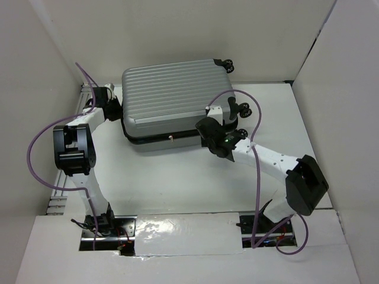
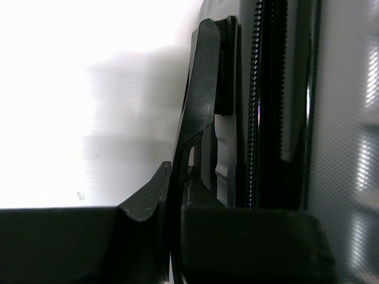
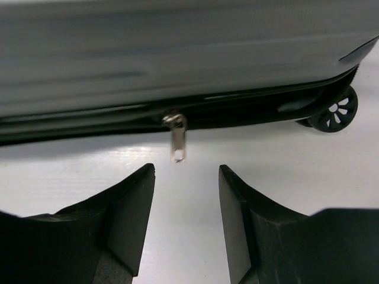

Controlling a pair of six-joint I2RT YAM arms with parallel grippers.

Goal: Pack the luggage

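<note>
The luggage [image 1: 169, 89] lies flat and closed at the back middle of the table, silver ribbed shell up, wheels to the right. My left gripper [image 1: 116, 111] is at its left end, shut on a black handle [image 2: 204, 89] beside the shell [image 2: 343, 148] and zipper line; in the left wrist view the gripper [image 2: 174, 177] clamps the handle's lower part. My right gripper [image 1: 207, 127] is at the suitcase's front right edge, open and empty. In the right wrist view, the gripper [image 3: 186, 171] hangs just short of a silver zipper pull [image 3: 177, 145] below the shell [image 3: 177, 59].
White walls [image 1: 35, 71] box in the table on the left, back and right. Black wheels [image 1: 243, 109] stick out at the suitcase's right end, one beside my right gripper [image 3: 336, 111]. Purple cables [image 1: 256, 148] loop off both arms. White tabletop [image 1: 177, 177] lies in front of the suitcase.
</note>
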